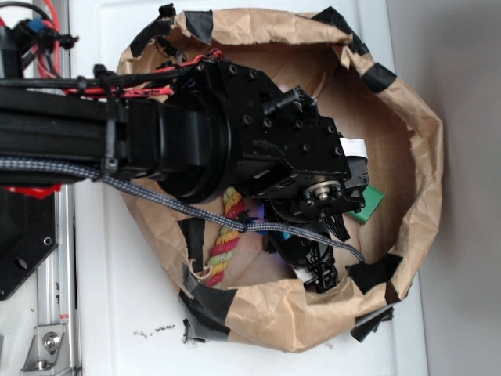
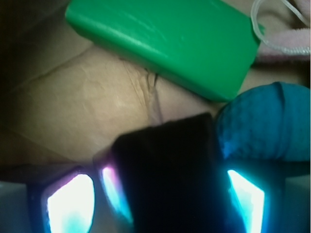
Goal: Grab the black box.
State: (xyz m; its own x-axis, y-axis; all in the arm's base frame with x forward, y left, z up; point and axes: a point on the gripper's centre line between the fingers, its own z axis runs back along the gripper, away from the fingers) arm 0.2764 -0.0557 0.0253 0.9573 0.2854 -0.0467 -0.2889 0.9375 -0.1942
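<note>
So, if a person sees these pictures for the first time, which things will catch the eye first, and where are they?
In the exterior view, the big black robot arm reaches from the left into a crumpled brown paper bag, hiding most of its inside. In the wrist view, the bright green box lies across the top. Below it the black box sits between the glowing fingers of the gripper, with the blue ball at its right.

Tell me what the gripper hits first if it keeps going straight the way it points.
The black box: it already sits between the gripper's glowing fingers. Beyond it lies brown paper, though depth is unclear.
</note>
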